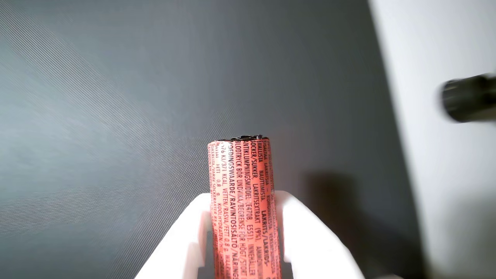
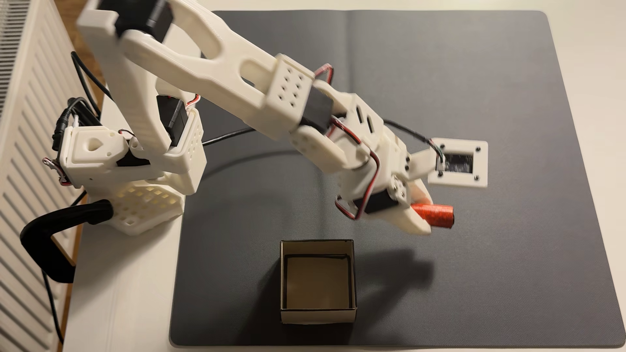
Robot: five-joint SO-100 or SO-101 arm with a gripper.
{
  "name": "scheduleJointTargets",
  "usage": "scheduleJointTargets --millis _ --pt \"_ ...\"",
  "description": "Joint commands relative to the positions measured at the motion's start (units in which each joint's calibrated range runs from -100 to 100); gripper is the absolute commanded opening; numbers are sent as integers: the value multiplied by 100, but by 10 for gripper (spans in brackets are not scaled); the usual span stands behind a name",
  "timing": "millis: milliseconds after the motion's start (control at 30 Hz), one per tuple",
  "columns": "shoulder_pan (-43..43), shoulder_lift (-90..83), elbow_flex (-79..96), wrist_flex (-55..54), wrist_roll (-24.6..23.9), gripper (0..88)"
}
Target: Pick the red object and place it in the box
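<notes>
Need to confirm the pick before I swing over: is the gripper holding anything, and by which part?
Yes. The gripper is shut on the red object, its two white fingers clamping the sides of its near part, with the far end sticking out beyond the fingertips.

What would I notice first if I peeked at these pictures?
The bright red object, sticking out sideways from the white gripper above the dark mat in the fixed view. Up close in the wrist view, it is covered in tiny dark print. The open box sits empty, nearer the mat's front edge.
</notes>
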Motion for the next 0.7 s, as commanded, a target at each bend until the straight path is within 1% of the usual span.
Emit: scheduleJointTargets --millis 0,100,333,467,667 --pt "-37 -1415 -42 621 223 60" --pt "97 -2121 158 875 494 60" --pt "928 -3583 1428 857 885 60" --pt "1240 -4162 2271 822 921 60" --pt "1329 -4723 3278 822 895 68"
